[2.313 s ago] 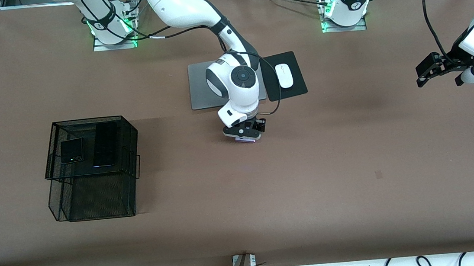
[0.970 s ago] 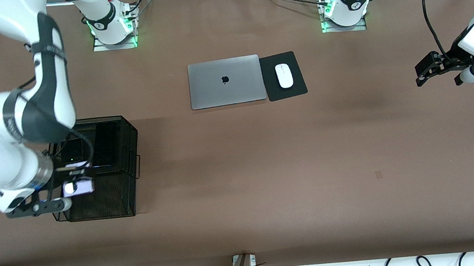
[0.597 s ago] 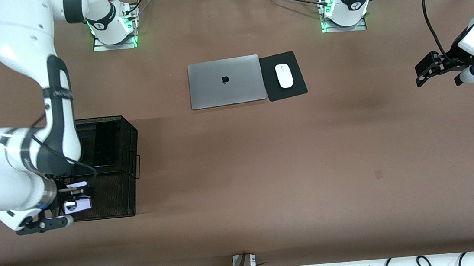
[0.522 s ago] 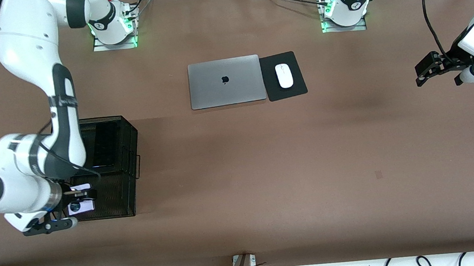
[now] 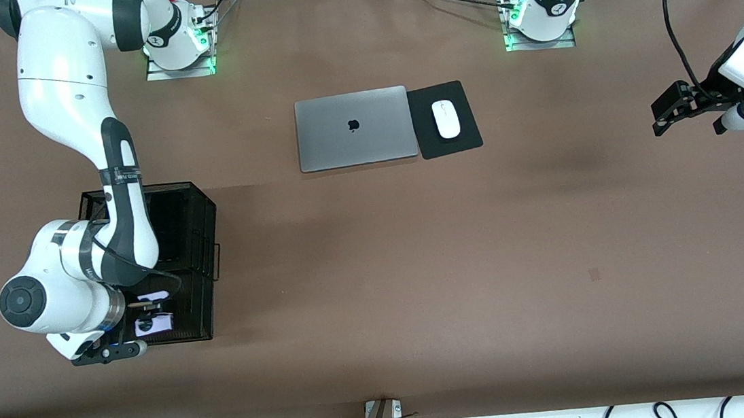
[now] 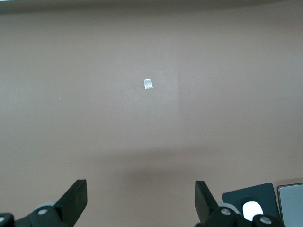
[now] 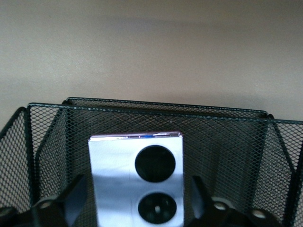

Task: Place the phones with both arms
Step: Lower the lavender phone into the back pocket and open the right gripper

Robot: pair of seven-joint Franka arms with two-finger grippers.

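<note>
A pale lilac-white phone (image 7: 113,161) with two black circles lies in the lower tier of a black mesh basket (image 5: 202,252), at the right arm's end of the table. My right gripper (image 7: 137,194) reaches into that tier, open, one finger on each side of the phone with a gap at both. In the front view the gripper (image 5: 150,311) and phone (image 5: 158,323) show at the basket's near end. A long slim black phone (image 5: 169,225) lies on the upper tier, partly hidden by the right arm. My left gripper (image 5: 683,112) waits open over bare table (image 6: 140,198).
A closed grey laptop (image 5: 354,129) lies mid-table toward the robots' bases, beside a white mouse (image 5: 446,118) on a black pad (image 5: 468,139). A small pale mark (image 5: 594,274) sits on the brown table. Cables run along the edge nearest the camera.
The right arm carried the lilac-white phone from mid-table into the basket's lower tier, and its jaws have now spread off the phone. The left arm has not moved.
</note>
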